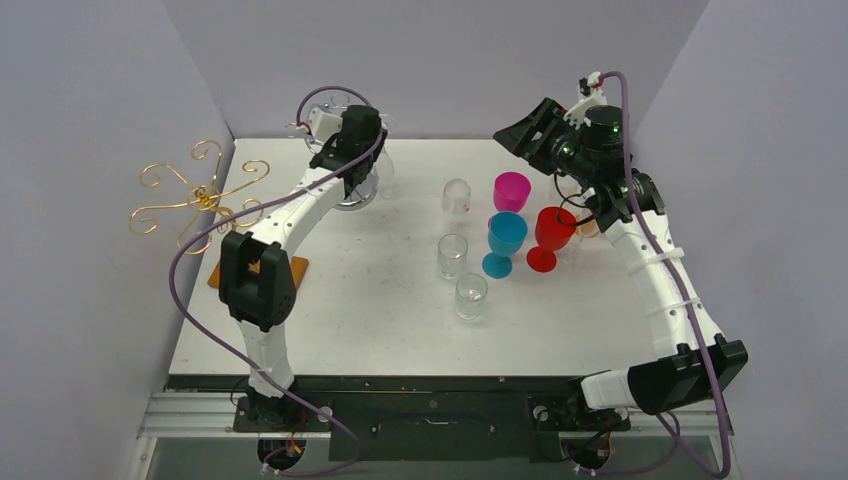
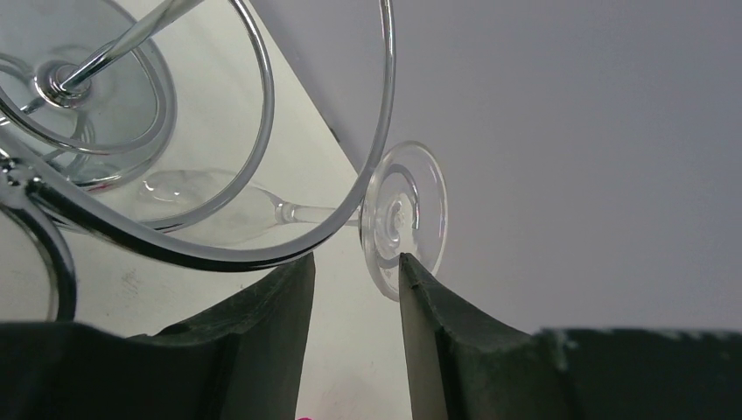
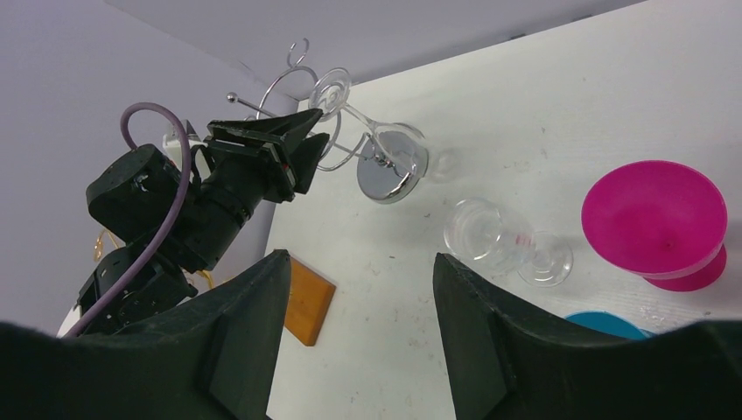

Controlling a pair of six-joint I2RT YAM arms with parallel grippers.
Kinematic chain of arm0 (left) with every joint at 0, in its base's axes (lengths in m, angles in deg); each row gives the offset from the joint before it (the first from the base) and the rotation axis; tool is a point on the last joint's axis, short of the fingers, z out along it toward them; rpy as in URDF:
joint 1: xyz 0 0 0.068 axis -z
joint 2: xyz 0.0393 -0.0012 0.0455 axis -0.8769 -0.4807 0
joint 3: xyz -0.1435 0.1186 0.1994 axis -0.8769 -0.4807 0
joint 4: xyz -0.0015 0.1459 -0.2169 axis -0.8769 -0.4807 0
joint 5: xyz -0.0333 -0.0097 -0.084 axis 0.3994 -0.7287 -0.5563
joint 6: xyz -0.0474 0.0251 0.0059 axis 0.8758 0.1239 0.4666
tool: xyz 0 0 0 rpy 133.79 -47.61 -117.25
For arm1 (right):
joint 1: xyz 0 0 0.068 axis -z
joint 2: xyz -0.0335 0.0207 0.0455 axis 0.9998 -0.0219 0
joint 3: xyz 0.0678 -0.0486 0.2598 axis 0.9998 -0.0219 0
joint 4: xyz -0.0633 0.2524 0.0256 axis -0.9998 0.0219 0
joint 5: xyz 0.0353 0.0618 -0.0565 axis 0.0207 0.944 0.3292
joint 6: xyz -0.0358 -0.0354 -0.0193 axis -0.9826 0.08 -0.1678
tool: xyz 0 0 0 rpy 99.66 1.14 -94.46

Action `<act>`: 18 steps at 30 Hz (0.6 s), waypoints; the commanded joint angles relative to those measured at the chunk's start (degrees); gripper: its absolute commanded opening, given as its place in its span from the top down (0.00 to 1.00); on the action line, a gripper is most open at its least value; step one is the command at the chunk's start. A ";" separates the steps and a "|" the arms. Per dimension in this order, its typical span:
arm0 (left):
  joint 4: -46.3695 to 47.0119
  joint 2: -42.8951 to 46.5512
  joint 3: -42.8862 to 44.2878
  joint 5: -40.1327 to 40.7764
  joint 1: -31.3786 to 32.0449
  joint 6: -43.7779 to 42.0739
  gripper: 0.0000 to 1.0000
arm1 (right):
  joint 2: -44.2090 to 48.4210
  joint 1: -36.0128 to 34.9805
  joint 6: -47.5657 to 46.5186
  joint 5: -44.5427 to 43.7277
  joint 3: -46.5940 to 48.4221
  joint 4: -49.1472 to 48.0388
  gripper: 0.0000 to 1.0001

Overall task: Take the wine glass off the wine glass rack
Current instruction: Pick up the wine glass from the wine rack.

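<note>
A clear wine glass [image 2: 404, 214] hangs on the chrome wire wine glass rack [image 2: 262, 131] at the back left of the table, with its round foot toward the wall. My left gripper [image 2: 357, 262] is up against the rack, jaws apart. The rim of the foot sits right at the tip of the right finger [image 2: 420, 289], and a rack loop crosses the tip of the left one. In the right wrist view the same glass [image 3: 333, 88] and rack [image 3: 389, 175] show beside the left gripper [image 3: 306, 140]. My right gripper [image 3: 360, 262] hovers open and empty at the back right.
A gold wire rack [image 1: 195, 200] on a wooden base [image 1: 298, 268] stands at the left edge. Mid-table are a clear glass standing upright, pink [image 1: 511, 190], blue [image 1: 505, 240] and red [image 1: 552, 235] glasses, and two clear tumblers [image 1: 452, 255].
</note>
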 commanded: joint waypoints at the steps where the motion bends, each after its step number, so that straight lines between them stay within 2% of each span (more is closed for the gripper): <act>1: 2.16 -0.61 3.93 -0.76 -0.72 1.08 0.64 | 1.54 0.53 -0.53 0.78 -0.20 -2.32 0.44; 6: 2.51 -1.65 4.76 -2.02 -1.08 1.56 0.67 | 1.44 0.66 -0.57 0.90 -0.29 -2.40 0.44; 18: 4.07 -2.15 3.85 -4.27 -1.99 2.94 0.82 | 1.41 0.84 -0.66 0.98 -0.77 -2.54 0.46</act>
